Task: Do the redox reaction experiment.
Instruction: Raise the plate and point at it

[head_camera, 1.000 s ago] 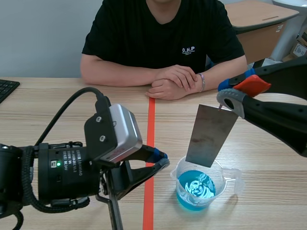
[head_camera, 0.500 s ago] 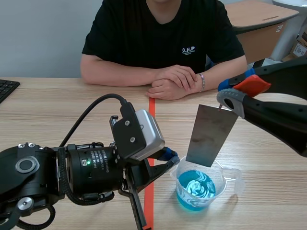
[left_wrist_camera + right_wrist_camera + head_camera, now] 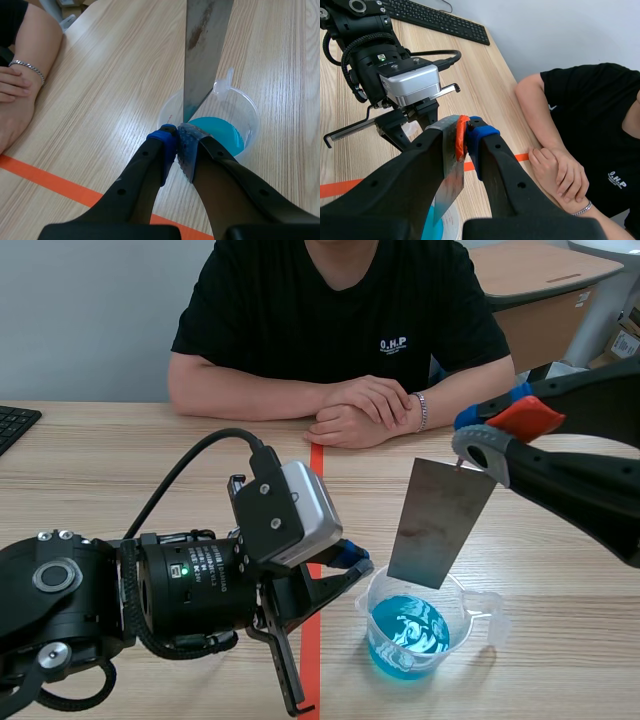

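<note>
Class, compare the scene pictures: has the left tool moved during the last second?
Yes. The left tool has shifted across the orange tape line toward the beaker. Its tips are now close beside the beaker's rim.

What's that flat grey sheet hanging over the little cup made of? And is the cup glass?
The sheet looks like metal: thin, stiff and dull grey with brownish blotches, perhaps rust or tarnish. Which metal it is can't be told. The cup seems to be clear plastic rather than glass, judging by its thin see-through wall and moulded spout. The blue liquid shows through it.
</note>
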